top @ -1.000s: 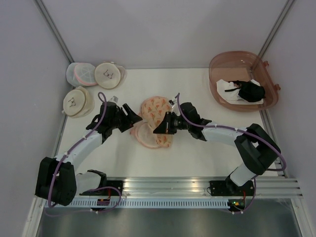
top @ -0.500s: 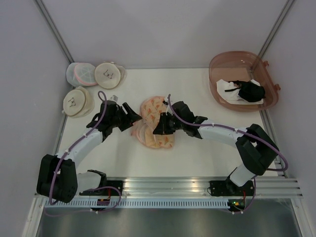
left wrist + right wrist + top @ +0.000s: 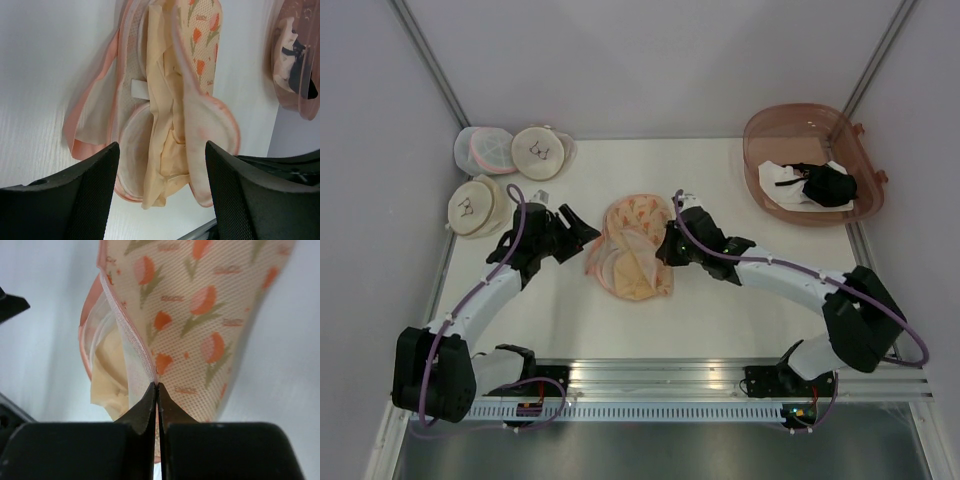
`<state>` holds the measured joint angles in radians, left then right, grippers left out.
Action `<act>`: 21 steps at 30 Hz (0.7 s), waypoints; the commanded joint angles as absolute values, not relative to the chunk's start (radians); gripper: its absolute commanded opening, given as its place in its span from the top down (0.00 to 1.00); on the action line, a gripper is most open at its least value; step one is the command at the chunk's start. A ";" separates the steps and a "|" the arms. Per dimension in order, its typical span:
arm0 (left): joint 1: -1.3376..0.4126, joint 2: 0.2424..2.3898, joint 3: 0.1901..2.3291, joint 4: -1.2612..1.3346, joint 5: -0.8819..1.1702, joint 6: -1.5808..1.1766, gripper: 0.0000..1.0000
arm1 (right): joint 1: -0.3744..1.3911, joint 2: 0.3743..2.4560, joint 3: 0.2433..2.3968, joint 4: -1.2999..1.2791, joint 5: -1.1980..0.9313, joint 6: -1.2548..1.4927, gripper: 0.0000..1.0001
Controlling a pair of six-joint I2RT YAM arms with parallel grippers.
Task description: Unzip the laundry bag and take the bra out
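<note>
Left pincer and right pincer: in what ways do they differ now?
The left pincer stands open, while the right pincer is shut. The left pincer holds nothing and only faces the laundry bag; the right pincer pinches that bag's printed flap at its zip edge. Both are black and point at the same bag from opposite sides.

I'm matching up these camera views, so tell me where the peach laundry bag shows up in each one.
Top external: the laundry bag sits at the picture's centre.
Left wrist: it fills the middle, lying open.
Right wrist: it fills the upper centre, its edge pinched in the right gripper.
Shared landmark: the beige bra showing inside the opening.
</note>
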<state>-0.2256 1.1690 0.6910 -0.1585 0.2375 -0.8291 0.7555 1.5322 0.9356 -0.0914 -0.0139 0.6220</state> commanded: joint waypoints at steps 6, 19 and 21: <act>-0.215 1.137 0.687 -0.169 0.239 -0.788 0.26 | 0.675 1.227 0.792 -0.192 0.514 0.830 1.00; -0.215 1.114 0.680 -0.186 0.245 -0.792 0.26 | 0.618 1.273 0.813 -0.402 0.710 0.851 0.49; -0.215 1.112 0.677 -0.186 0.244 -0.793 0.26 | 0.620 1.233 0.801 -0.362 0.671 0.818 0.44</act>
<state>-0.2192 1.1378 0.6842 -0.1875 0.2379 -0.8215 0.6178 1.2755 0.8009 -0.3847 0.6731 0.8524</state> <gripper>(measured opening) 0.738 0.546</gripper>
